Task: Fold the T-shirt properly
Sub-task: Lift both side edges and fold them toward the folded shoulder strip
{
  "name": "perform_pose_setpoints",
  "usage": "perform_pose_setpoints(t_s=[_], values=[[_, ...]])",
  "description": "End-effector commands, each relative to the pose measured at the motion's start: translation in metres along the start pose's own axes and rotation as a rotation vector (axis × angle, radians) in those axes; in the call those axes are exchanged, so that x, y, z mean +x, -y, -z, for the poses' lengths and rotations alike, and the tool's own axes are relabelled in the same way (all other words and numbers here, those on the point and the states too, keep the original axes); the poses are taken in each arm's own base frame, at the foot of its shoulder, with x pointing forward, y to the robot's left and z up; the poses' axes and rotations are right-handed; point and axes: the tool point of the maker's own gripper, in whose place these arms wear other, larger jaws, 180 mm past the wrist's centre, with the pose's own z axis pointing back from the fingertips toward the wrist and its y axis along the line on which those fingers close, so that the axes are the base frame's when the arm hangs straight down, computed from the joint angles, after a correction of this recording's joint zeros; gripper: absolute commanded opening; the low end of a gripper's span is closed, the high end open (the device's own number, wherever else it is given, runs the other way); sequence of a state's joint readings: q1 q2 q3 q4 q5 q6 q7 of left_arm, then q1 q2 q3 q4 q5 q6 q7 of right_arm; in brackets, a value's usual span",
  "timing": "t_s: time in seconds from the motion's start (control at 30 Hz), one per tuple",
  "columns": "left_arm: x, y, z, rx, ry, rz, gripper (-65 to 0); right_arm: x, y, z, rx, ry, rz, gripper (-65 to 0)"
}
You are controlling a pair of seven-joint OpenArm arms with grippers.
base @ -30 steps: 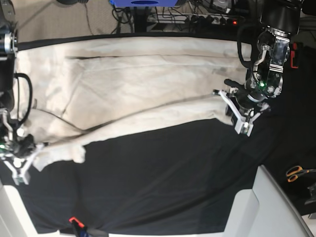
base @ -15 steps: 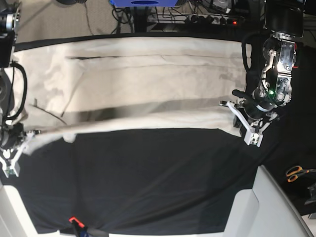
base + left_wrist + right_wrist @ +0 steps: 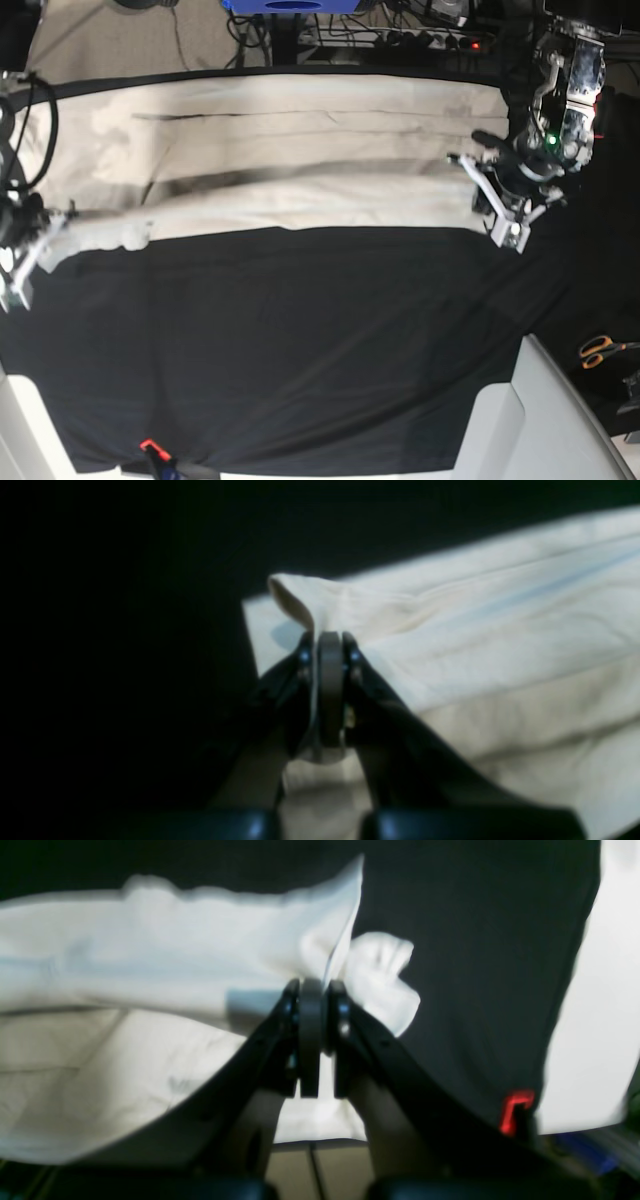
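The cream T-shirt lies stretched across the far half of the black table cover, with its near edge folded over in a long straight band. On the right of the base view, my left gripper is shut on the band's right end. The left wrist view shows that gripper pinching a raised fold of the T-shirt. At the left, my right gripper is shut on the band's bunched other end. Its wrist view shows the gripper clamping a corner of the T-shirt well above the cover.
Orange-handled scissors lie at the right edge. A white surface rises at the near right corner. A small red clip sits on the cover's near edge. Cables and a power strip run behind the table.
Both grippers have carried the shirt's near edge toward the far side. The sagging, slanted fold has pulled into a straight band lying higher on the shirt.
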State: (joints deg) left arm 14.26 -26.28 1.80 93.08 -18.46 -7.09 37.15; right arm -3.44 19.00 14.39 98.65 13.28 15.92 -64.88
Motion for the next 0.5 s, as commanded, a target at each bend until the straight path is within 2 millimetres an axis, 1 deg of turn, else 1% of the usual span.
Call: perform_pose_setpoints(t_s=[0.0, 0.13, 0.2, 0.3, 0.47], values=[[0.01, -0.013, -0.006, 0.025, 0.029, 0.021, -65.0, 0.008, 0.01, -0.008, -0.029, 0.035, 0.001, -63.2], [0.003, -0.006, -0.014, 0.016, 0.025, 0.044, -65.0, -0.014, 0.002, -0.013, -0.025, 0.009, -0.01, -63.2], [0.001, -0.007, -0.018, 0.015, 0.018, 0.064, -65.0, -0.026, -0.005, -0.012, -0.011, -0.013, -0.007, -63.2], [-0.003, -0.007, -0.019, 0.014, 0.011, 0.065, -65.0, -0.044, -0.015, -0.009, 0.012, -0.048, 0.0, -63.2], [-0.023, -0.003, -0.018, 0.006, -0.034, 0.054, -65.0, -0.065, -0.027, -0.007, 0.036, -0.088, 0.011, -63.2]])
